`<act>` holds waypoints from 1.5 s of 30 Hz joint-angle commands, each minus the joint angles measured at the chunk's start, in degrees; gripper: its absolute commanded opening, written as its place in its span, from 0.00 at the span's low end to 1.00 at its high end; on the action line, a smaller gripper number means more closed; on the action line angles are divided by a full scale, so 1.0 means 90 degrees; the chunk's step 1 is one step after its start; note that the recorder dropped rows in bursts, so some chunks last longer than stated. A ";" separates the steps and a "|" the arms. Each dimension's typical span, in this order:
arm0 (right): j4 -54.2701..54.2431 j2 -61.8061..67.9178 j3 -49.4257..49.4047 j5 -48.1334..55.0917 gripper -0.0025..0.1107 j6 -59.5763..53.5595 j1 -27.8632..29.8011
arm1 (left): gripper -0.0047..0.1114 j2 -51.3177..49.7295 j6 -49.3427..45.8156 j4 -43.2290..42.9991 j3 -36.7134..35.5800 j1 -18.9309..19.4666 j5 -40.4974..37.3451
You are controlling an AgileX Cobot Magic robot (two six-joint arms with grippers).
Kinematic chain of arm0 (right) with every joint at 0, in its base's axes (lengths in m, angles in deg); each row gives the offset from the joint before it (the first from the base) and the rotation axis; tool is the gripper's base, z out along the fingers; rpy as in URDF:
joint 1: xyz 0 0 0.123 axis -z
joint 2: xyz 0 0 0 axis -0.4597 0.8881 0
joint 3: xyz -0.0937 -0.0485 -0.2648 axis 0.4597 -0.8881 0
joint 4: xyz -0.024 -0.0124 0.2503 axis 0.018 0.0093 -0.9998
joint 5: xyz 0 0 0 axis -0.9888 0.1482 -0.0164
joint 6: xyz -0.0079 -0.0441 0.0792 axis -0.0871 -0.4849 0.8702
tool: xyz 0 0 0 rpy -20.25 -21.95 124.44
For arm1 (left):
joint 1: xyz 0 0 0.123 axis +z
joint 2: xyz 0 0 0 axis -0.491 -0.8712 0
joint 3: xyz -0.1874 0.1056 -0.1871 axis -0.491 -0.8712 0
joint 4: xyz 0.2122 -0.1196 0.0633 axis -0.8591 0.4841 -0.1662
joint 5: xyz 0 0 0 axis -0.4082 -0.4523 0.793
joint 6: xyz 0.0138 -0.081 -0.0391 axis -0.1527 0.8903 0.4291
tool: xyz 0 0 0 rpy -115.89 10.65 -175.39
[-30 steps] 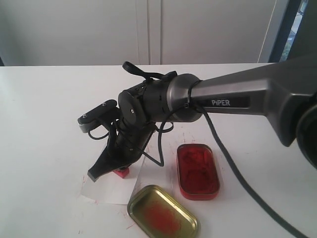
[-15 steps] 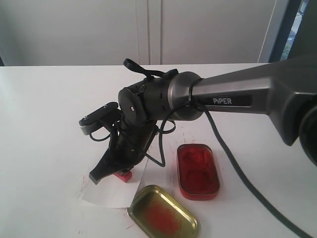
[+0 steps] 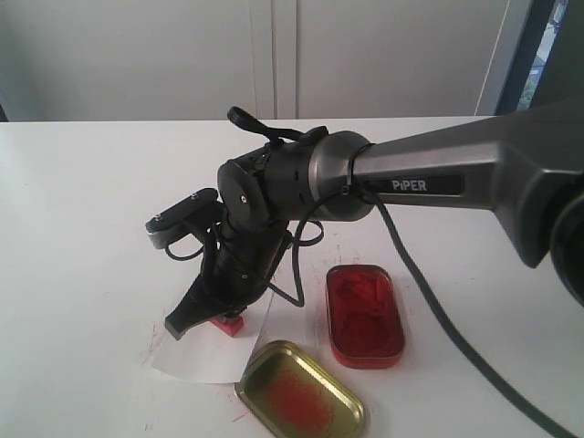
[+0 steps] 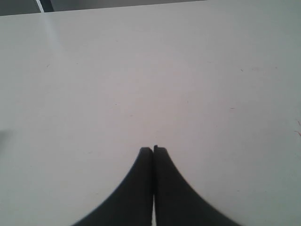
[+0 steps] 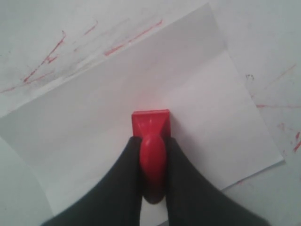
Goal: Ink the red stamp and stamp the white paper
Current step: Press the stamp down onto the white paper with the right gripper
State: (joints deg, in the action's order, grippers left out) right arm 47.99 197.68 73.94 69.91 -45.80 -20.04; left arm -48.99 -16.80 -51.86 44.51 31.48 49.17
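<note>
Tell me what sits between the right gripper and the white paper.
The red stamp: the right gripper pinches its handle, and its block base faces down onto the white paper. The right wrist view shows this best.

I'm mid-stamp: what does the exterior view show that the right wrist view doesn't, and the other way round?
Exterior only: the open ink tin and the gold lid next to the paper, plus much of the right arm.
Right wrist only: the paper's fold crease, red streaks on the table, and the right tool pinching the stamp by its handle.
Both: the tool shut on the stamp, over the paper.
</note>
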 commanded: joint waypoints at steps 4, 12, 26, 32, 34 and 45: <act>0.0023 0.0346 -0.0210 0.0759 0.02 -0.0072 0.0003 | 0.04 0.0021 0.0000 0.0008 -0.0030 0.0007 -0.0016; 0.0023 0.0346 -0.0210 0.0543 0.02 -0.0060 0.0003 | 0.04 0.0021 0.0000 0.0008 -0.0030 0.0007 -0.0016; 0.0023 0.0346 -0.0210 0.0552 0.02 -0.0031 0.0003 | 0.04 0.0021 0.0000 0.0008 -0.0030 0.0007 -0.0016; 0.0023 0.0346 -0.0210 0.0546 0.02 -0.0031 0.0003 | 0.04 0.0021 0.0000 0.0008 -0.0030 0.0007 -0.0016; 0.0010 0.0321 -0.0210 0.0545 0.02 -0.0029 0.0003 | 0.04 0.0021 0.0000 0.0008 -0.0030 0.0007 -0.0016; 0.0017 0.0010 -0.0210 0.0348 0.02 0.0143 0.0003 | 0.04 0.0021 0.0000 0.0008 -0.0030 0.0007 -0.0016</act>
State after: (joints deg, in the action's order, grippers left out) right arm 47.99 196.69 73.73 69.31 -45.03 -20.04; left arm -48.99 -16.80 -51.86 44.51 31.48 49.17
